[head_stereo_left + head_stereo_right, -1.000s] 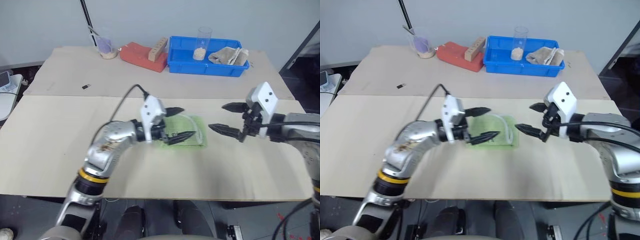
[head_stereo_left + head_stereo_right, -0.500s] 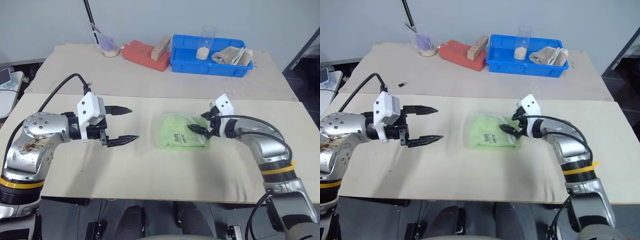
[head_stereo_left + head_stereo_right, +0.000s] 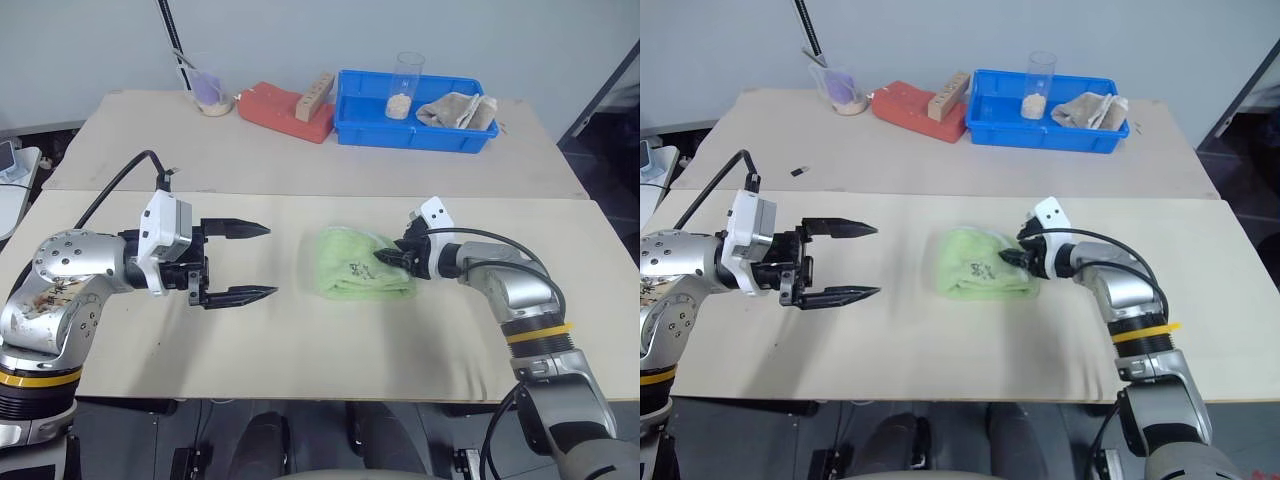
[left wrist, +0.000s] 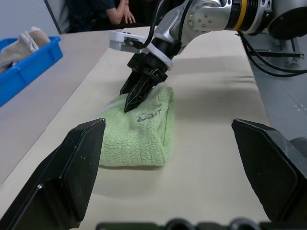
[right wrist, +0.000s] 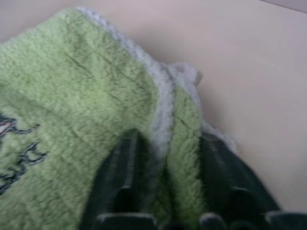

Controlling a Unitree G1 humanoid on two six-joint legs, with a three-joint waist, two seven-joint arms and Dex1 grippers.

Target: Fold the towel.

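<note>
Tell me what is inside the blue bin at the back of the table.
The blue bin holds a clear cup with pale grains at its bottom and a crumpled beige-grey cloth. Whatever lies under the cloth is covered.

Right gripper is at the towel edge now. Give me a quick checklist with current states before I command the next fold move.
1. Right gripper pinching the towel's white-edged rim: not yet, fingers still closing on it in the right wrist view.
2. Left gripper clear of the towel: ok, open, apart from it.
3. Towel already doubled over, logo on top: ok.
4. Grip catches all layers: cannot tell.
5. Bare table around the towel for the fold: ok.
6. Blue bin away from the work area: ok, at the far edge.
</note>
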